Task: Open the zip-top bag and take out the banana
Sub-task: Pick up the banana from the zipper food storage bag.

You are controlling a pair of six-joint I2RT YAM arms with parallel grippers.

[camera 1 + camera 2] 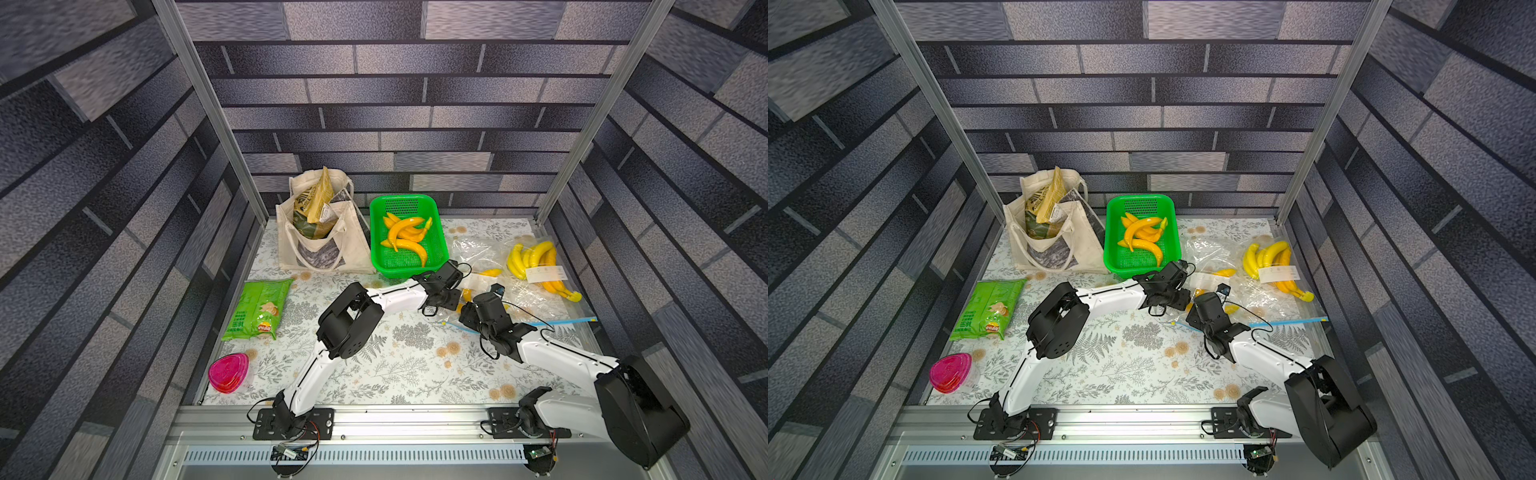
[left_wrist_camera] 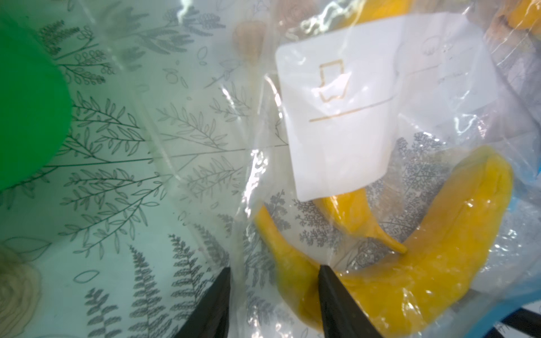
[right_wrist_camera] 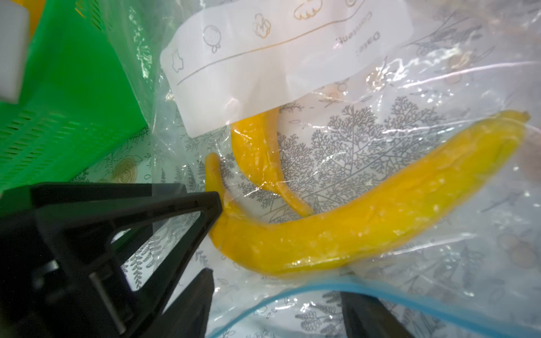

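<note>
Top views: the zip-top bag [image 1: 478, 284] lies flat just beside the green basket [image 1: 375, 249], both arms reaching over it.
Left wrist: left gripper [image 2: 273, 267] parted, astride the banana's [image 2: 424, 263] thin end, not yet pinching.
Right wrist: right gripper [image 3: 276, 282] released; blue zip edge [image 3: 322, 288] runs between its fingers.
Progress: mouth apparently open; banana inside, grasp and extraction left.

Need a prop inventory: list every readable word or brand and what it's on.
"Date:" on the white label of the zip-top bag.
"Content:" on the same label.
Green chip bag: logo and Chinese characters too blurred to read.
Brown pouch in the tote bag: print too small to read.
Label on the banana-bunch bag: unreadable.
</note>
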